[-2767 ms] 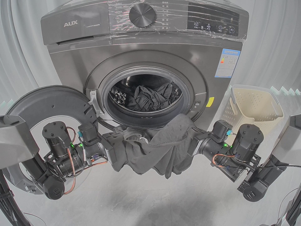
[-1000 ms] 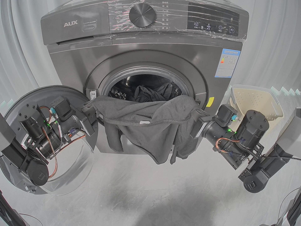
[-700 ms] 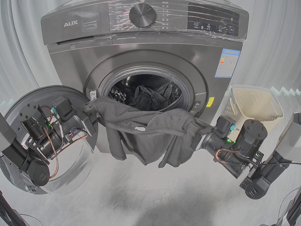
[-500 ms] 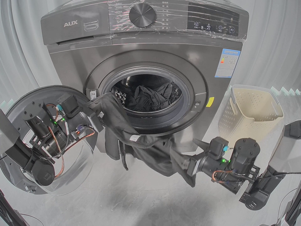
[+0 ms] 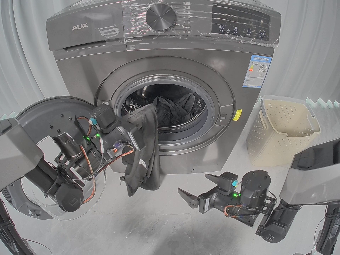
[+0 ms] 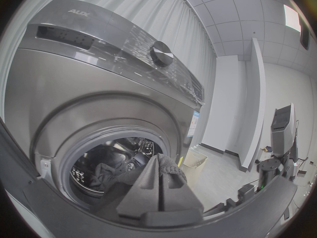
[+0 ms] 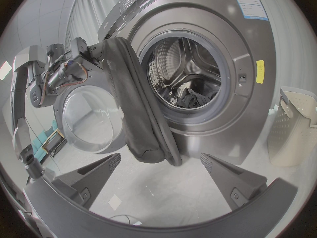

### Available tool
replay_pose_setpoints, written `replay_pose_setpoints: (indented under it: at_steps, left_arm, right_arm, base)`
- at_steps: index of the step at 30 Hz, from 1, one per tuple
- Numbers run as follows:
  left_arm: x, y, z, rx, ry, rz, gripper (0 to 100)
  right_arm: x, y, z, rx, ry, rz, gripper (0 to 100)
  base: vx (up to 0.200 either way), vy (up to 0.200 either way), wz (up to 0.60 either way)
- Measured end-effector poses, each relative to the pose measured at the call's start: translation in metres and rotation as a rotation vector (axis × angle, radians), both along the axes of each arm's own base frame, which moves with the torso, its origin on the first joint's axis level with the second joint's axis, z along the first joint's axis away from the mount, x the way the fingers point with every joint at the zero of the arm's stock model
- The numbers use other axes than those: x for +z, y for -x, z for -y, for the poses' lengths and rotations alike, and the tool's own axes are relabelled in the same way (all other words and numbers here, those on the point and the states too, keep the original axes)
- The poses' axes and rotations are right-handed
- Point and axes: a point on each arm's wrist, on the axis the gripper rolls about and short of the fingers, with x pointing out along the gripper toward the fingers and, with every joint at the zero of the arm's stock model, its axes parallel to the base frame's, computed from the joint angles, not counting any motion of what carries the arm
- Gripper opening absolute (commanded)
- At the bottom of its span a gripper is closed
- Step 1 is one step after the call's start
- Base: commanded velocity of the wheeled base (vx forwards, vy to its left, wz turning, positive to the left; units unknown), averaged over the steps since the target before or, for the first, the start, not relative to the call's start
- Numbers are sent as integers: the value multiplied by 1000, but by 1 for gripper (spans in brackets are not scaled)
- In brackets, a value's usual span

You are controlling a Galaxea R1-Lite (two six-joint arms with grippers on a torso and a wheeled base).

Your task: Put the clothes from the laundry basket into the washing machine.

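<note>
A dark grey garment [image 5: 144, 153] hangs from my left gripper [image 5: 139, 124], which is shut on its upper edge just in front of the left rim of the washing machine's drum opening [image 5: 166, 144]. In the left wrist view the closed fingers [image 6: 160, 185] pinch the cloth [image 6: 167, 164]. My right gripper [image 5: 195, 185] is open and holds nothing, low above the floor in front of the machine. From the right wrist view the garment [image 7: 138, 109] dangles ahead of it. More dark clothes [image 5: 173, 107] lie inside the drum. The cream laundry basket [image 5: 283, 131] stands to the machine's right.
The round machine door [image 5: 53, 114] is swung open to the left, behind my left arm. Bare grey floor [image 5: 141, 224] lies in front of the machine. A grey curtain hangs behind the machine.
My right gripper has let go of the garment and dropped low toward the floor. The left gripper has moved right toward the drum opening, and the garment now hangs from it alone.
</note>
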Motion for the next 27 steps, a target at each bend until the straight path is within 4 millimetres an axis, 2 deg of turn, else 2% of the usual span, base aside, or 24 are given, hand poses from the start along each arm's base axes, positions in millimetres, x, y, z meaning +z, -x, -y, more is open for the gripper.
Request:
replay_pose_setpoints:
  at_steps: [12, 25, 26, 27]
  left_arm:
    - [9, 7, 11, -38, 16, 29, 0]
    - [27, 13, 9, -44, 48, 79, 0]
    - [28, 13, 9, -43, 49, 81, 0]
    - [29, 14, 8, -43, 51, 84, 0]
  right_arm:
    - [-9, -60, -32, -15, -49, 137, 100]
    - [-22, -97, -60, 24, -47, 178, 100]
    - [-23, -98, -61, 21, -45, 179, 0]
    - [-25, -101, -62, 16, -42, 183, 0]
  base:
    - [0, 0, 0]
    - [0, 0, 0]
    - [0, 0, 0]
    - [0, 0, 0]
